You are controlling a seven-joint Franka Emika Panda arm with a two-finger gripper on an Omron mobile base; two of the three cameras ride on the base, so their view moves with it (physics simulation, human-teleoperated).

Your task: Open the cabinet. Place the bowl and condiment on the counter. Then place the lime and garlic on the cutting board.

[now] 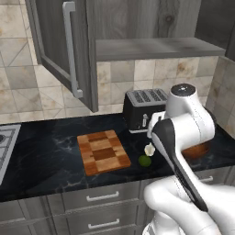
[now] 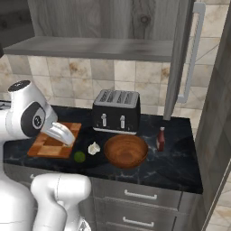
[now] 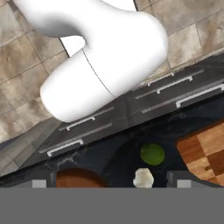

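- Hand (image 3: 107, 183) hung wide open, empty, above the garlic (image 3: 143, 178).
- Lime (image 3: 152, 154), beside the garlic, looked light, firm, prone to roll; grip across its middle.

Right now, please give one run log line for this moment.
cabinet: open | bowl, condiment: on counter | lime, garlic: beside cutting board | gripper: open, above garlic
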